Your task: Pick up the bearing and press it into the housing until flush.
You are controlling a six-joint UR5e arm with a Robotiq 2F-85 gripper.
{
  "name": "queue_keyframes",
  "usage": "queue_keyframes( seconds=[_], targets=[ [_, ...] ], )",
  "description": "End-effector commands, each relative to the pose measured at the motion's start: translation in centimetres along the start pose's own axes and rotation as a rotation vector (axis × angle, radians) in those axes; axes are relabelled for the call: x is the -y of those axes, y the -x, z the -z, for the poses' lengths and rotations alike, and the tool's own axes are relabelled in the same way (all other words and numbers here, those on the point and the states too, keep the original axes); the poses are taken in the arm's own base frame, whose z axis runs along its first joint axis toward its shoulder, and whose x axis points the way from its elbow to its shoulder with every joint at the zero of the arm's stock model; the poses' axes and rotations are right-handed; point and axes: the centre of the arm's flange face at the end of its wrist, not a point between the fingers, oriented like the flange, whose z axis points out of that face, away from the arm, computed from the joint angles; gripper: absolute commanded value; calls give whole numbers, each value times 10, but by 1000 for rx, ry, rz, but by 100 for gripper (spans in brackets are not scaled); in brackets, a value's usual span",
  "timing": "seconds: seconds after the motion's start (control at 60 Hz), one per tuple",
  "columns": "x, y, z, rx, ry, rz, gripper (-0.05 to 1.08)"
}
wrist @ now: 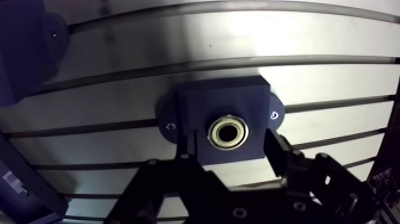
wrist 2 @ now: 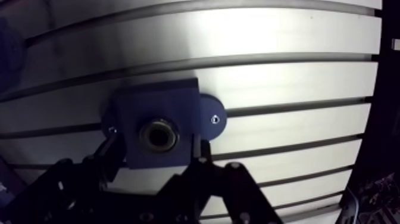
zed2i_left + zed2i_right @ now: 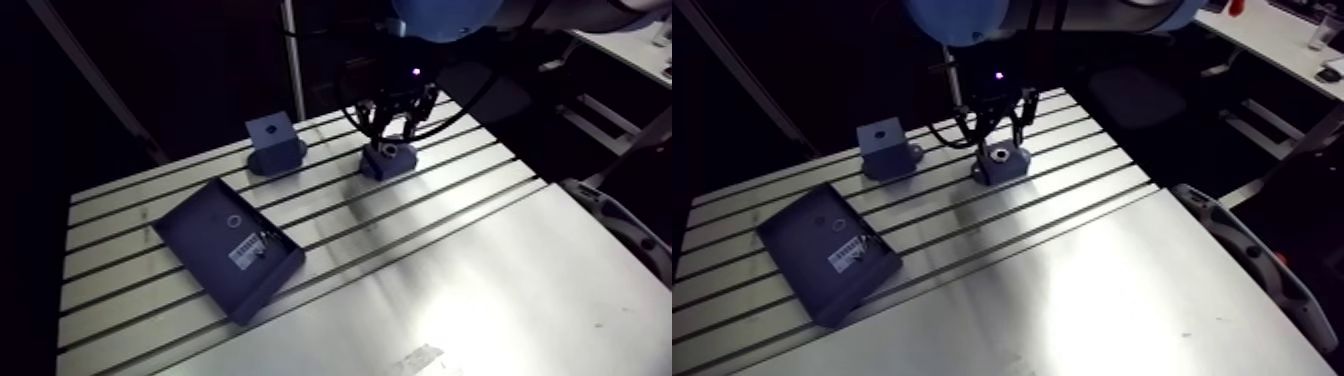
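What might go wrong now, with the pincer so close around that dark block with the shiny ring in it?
The pincer is open, its fingers close beside the housing. If it lifts crookedly or slides sideways, a finger might catch the housing and nudge it. Also, the bearing sits in the hole, but these views don't show whether it is fully flush, so it might stick up a little.

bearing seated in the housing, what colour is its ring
The bearing is pale silvery cream around a dark bore; clearest in the wrist view.
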Motion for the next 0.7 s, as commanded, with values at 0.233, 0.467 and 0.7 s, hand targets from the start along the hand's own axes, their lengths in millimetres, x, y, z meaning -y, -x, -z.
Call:
queue_keyframes(
  seconds=[0.233, 0.467, 0.7],
  targets=[
    [1, 5, 58, -38, 7, 16, 14],
    [0, 6, 57, -20, -14, 90, 107],
    [1, 6, 46, 13, -38, 94, 108]
  ],
)
